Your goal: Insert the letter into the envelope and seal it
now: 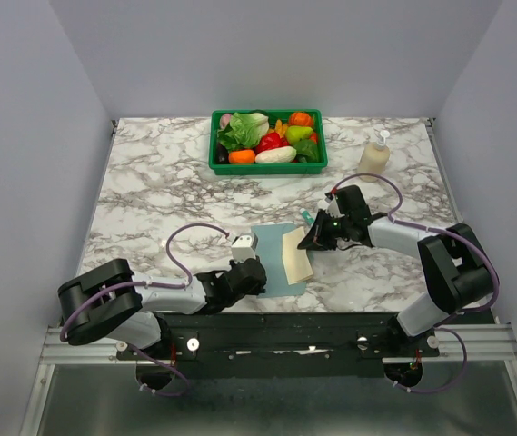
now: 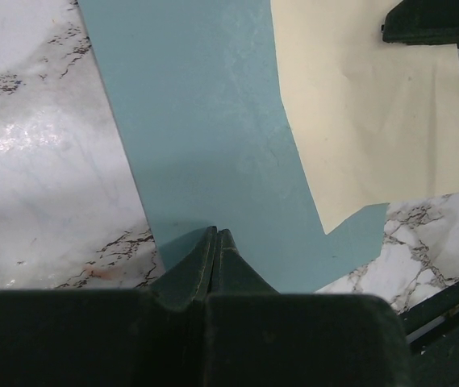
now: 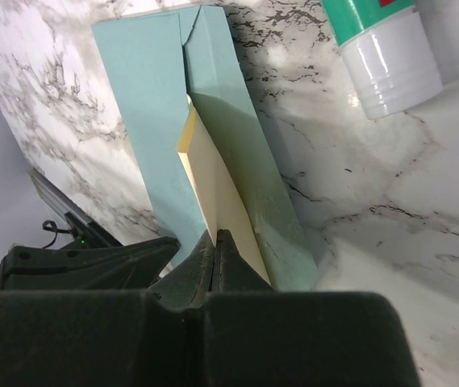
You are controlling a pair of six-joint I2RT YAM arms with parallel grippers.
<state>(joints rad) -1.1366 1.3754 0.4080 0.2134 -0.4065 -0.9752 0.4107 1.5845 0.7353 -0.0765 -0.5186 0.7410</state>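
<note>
The teal envelope (image 1: 269,265) lies flat near the table's front edge, with the cream letter (image 1: 296,259) lying over its right part. My left gripper (image 1: 260,272) is shut, and its tips rest on the envelope (image 2: 205,121) at its near edge. I cannot tell whether they pinch it. My right gripper (image 1: 306,242) is shut on the right edge of the letter (image 2: 374,113). In the right wrist view the letter (image 3: 221,201) runs between the envelope's body (image 3: 152,105) and its raised flap (image 3: 245,137), up to the closed right gripper (image 3: 223,234).
A green basket (image 1: 267,169) of toy vegetables stands at the back centre. A soap bottle (image 1: 374,154) is at the back right. A white tube with a green label (image 3: 382,48) lies just beyond the envelope. The table's front edge is close behind both grippers.
</note>
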